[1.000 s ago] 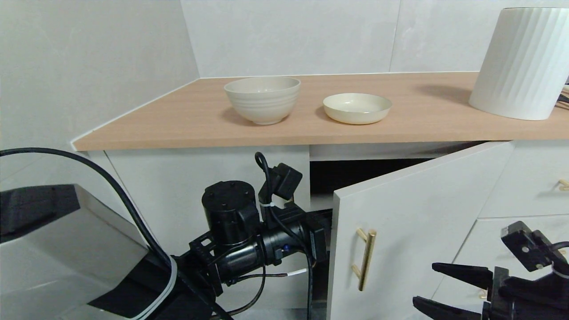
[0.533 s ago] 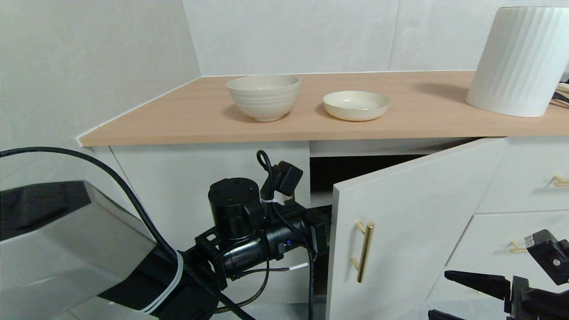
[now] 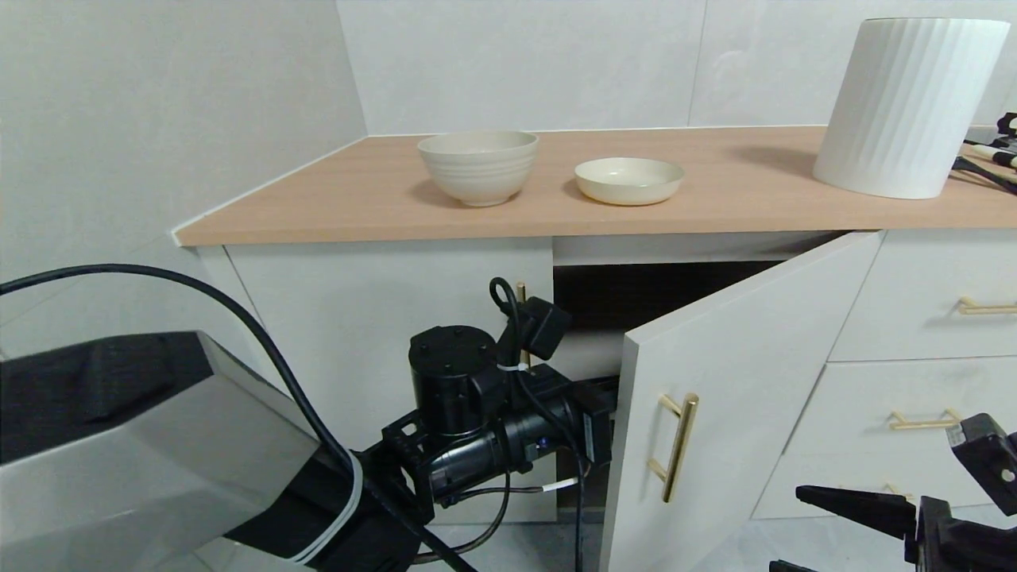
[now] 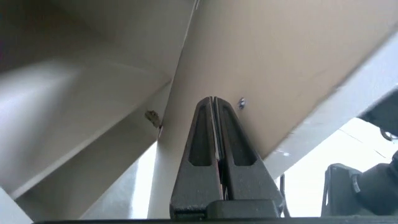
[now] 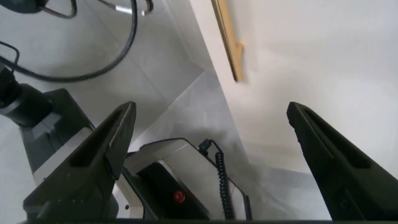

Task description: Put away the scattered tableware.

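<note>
the left gripper (image 4: 213,103) has its two dark fingers pressed flat together, with nothing between them. it points into the cupboard opening, its tip close to a tan inner panel (image 4: 280,56) and just beside a small screw (image 4: 241,102); whether the tip touches the panel cannot be told. in the head view the left arm (image 3: 477,413) lies low in front of the cabinet, and its front end passes behind the free edge of the cabinet door (image 3: 739,373).

the right gripper (image 3: 786,529) sits low on the right, in front of the drawers (image 3: 922,294). its fingers are spread wide apart and hold nothing. a pale tiled floor (image 5: 186,106) lies beneath it.

the cabinet door stands partly open, swung out toward the robot. a gold bar handle (image 3: 675,457) runs upright near its free edge. behind the door is a dark opening (image 3: 651,294).

the tableware rests above, on the wooden countertop (image 3: 357,199). a deep cream bowl (image 3: 478,165) with a ribbed side stands upright nearer the front. a shallow cream dish (image 3: 628,179) sits to its right, near it but not touching. a tall white ribbed container (image 3: 906,103) stands well apart at the counter's right end, with dark-handled utensils (image 3: 985,159) just beside it at the edge of the head view.
</note>
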